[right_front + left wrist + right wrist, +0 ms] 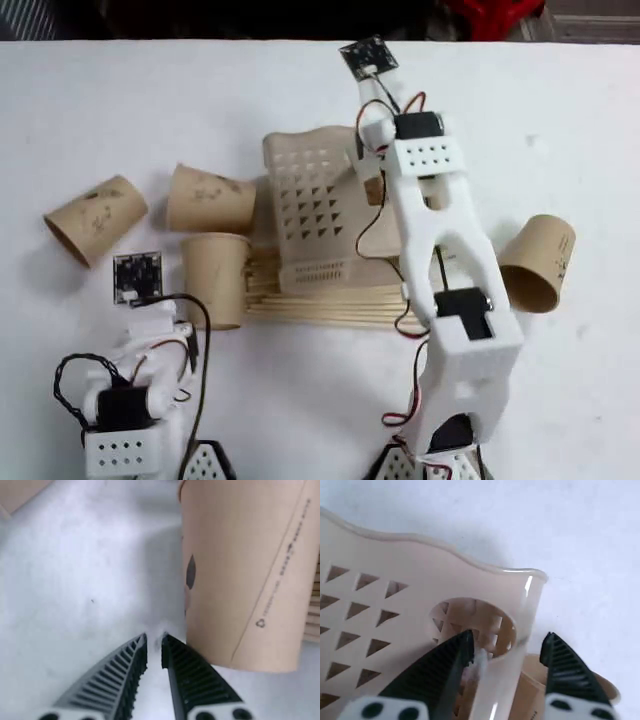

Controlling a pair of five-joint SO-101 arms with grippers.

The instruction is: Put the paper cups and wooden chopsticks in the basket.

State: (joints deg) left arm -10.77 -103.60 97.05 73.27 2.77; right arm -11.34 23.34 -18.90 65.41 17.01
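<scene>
The beige basket [310, 200] with triangular holes sits mid-table. My right gripper [507, 642] is open at its far right corner, and the end wall [510, 605] with the oval handle hole stands between the fingers. A paper cup [535, 692] shows just behind that wall. My left gripper [154, 647] is shut on nothing, low over the table beside a paper cup [245, 570] lying on its side, the same cup [215, 278] seen from above. Two more cups [95, 220] [210, 198] lie on their sides at the left, and another cup [537, 262] lies at the right. Wooden chopsticks [330, 303] lie along the basket's near side.
The right arm [440, 260] stretches over the chopsticks and the basket's right end. The left arm [135, 400] sits at the near left. Bare white table lies near the front middle and along the far edge.
</scene>
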